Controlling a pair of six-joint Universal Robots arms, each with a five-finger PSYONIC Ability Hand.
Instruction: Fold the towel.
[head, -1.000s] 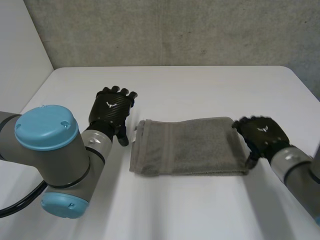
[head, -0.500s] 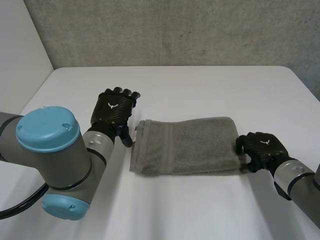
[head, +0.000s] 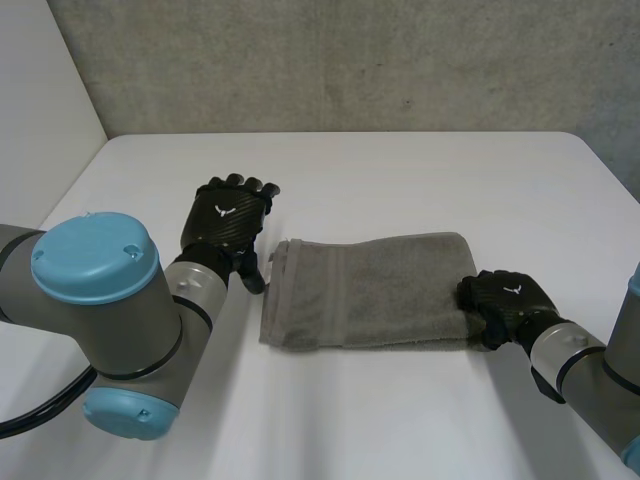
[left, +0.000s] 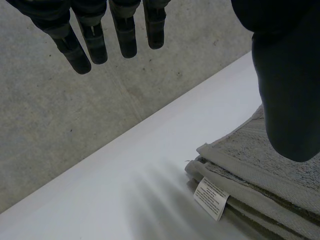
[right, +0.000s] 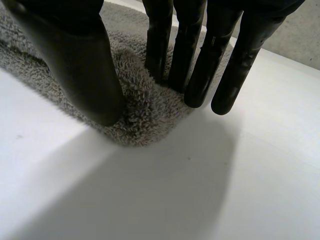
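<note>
1. Two hands are working at opposite ends of the towel (head: 380, 290). The right hand (head: 505, 298) is bearing down on the towel's right end, at the corner closer to the table's near edge. Its thumb and fingers (right: 159, 45) are digging into the pile with a ridge of cloth gathered between them, so it is pinching the cloth, not merely resting on it. Some of its fingertips are hanging past the towel's end, over bare table (head: 400, 170).
2. The left hand (head: 228, 215) is hovering with its fingers straight and spread, gripping nothing. It is sitting just beside the towel's left end, with its thumb hanging down near the middle of that end.
3. The towel is lying flat as a folded band, about midway between the table's left and right edges and closer to the near edge than to the far one.
4. It is looking soft, light and limp. Once lifted it is likely to sag and drape, and its layers could slide apart. The looped pile is offering good grip, so I judge that pinching through every layer at the right end's corners is the safest hold.
5. Its long axis is running parallel to the table's near edge. The rounded, closed end is pointing towards the right edge. The stacked loose edges and a white label (left: 212, 198) are pointing towards the left edge.
</note>
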